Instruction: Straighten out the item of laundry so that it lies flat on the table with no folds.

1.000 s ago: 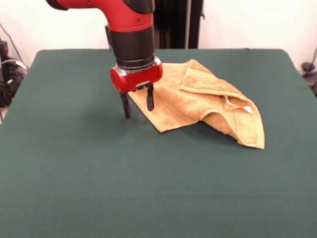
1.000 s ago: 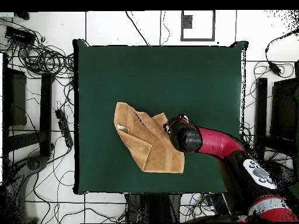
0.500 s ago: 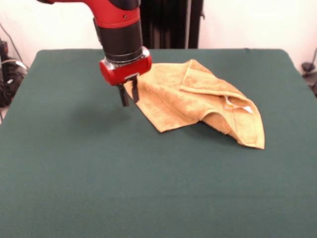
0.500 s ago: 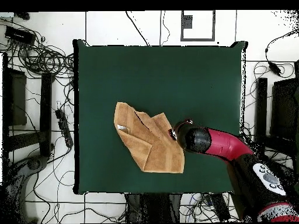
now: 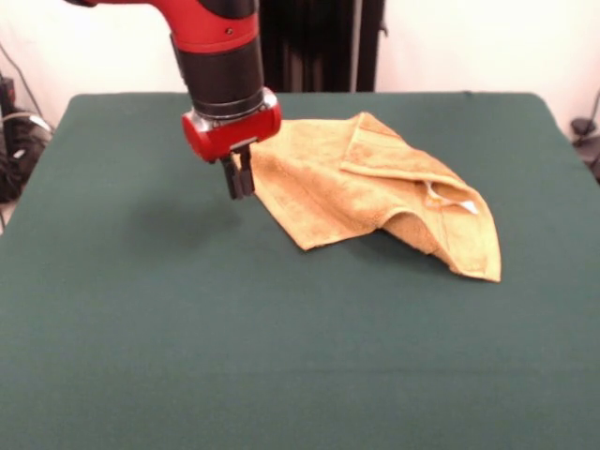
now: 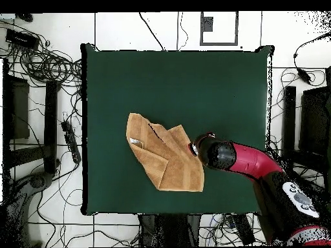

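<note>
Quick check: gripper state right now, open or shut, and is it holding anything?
Gripper: shut at the towel's corner edge; whether cloth is pinched between the fingers cannot be told.

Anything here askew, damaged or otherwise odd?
Only the towel: it lies rumpled and skewed on the table, one flap doubled over itself, with its white tag showing near the raised fold. The hand, fingers together, sits at the towel's corner nearest the arm. Nothing looks spilled or damaged.

The red and black arm [image 5: 220, 56] is reaching down from above, wrist pointing straight at the tabletop. Its gripper [image 5: 237, 178] is hanging low, the two dark fingers pressing close together.
</note>
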Robot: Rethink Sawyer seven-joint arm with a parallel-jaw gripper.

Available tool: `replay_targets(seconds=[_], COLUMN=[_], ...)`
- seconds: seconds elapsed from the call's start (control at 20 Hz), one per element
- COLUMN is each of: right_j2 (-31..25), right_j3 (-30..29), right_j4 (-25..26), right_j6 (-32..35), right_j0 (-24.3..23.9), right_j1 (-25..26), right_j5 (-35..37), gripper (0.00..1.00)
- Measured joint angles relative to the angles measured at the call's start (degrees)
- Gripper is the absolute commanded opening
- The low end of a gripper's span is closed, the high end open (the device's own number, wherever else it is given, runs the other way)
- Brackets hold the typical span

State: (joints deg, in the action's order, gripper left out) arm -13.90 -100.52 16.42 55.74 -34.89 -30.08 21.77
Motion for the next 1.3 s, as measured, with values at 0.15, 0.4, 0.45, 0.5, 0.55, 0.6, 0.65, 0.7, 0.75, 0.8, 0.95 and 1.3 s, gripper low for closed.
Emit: replay_targets(seconds=[0.15, 0.4, 0.45, 0.5, 0.55, 0.6, 0.65, 0.7, 0.75, 0.8, 0.95, 1.3], right_j2=[-0.6, -3.2, -4.2, -5.1, -5.9, -7.6, -8.0, -8.4, -9.0, -9.5, -10.7, -13.1], right_j3=[0.0, -0.5, -0.7, -1.0, -1.2, -1.5, -1.5, -1.5, -1.5, -1.5, -1.5, -1.5], right_j4=[0.0, 0.0, 0.0, 0.0, 0.0, 0.0, 0.0, 0.0, 0.0, 0.0, 0.0, 0.0], right_j6=[0.0, 0.0, 0.0, 0.0, 0.0, 0.0, 0.0, 0.0, 0.0, 0.0, 0.0, 0.0], right_j0=[-0.5, -3.1, -4.1, -5.1, -6.1, -8.0, -8.4, -9.0, -9.5, -10.1, -11.2, -11.7], right_j1=[0.0, 0.0, 0.0, 0.1, 0.1, 0.3, 0.3, 0.4, 0.5, 0.6, 0.7, 1.0], right_j5=[0.0, 0.0, 0.0, 0.0, 0.0, 0.0, 0.0, 0.0, -0.2, -0.3, -0.6, -0.8], gripper=[0.00, 0.00, 0.00, 0.00, 0.00, 0.00, 0.00, 0.00, 0.00, 0.00, 0.00, 0.00])
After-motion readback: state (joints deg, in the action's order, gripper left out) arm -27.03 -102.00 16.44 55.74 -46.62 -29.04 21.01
